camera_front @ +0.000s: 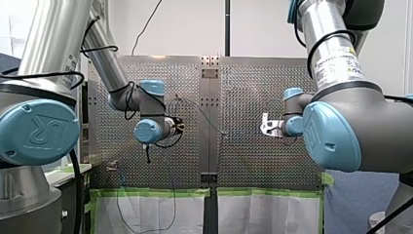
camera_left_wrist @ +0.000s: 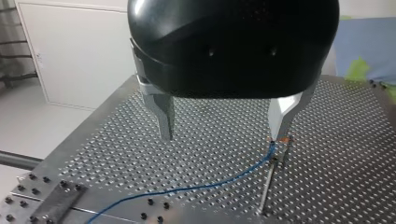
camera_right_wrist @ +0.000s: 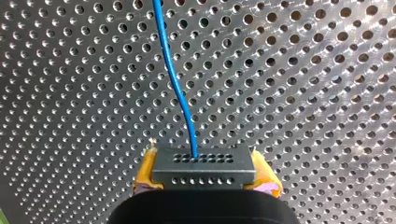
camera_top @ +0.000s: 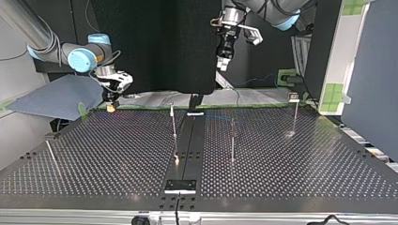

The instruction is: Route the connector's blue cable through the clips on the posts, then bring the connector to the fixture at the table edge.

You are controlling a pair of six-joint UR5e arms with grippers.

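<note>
My right gripper clamps its yellow-padded fingers on the grey connector, holding it over the perforated surface. The blue cable leaves the connector's face and runs ahead across the holes. In the top view this gripper hangs low by the surface's far edge, at the view's left. My left gripper, its metal fingers spread wide and holding nothing, hovers high above the surface, well apart from the other. Under it the blue cable crosses the surface and rises to the top of a thin upright post, just beside one fingertip.
</note>
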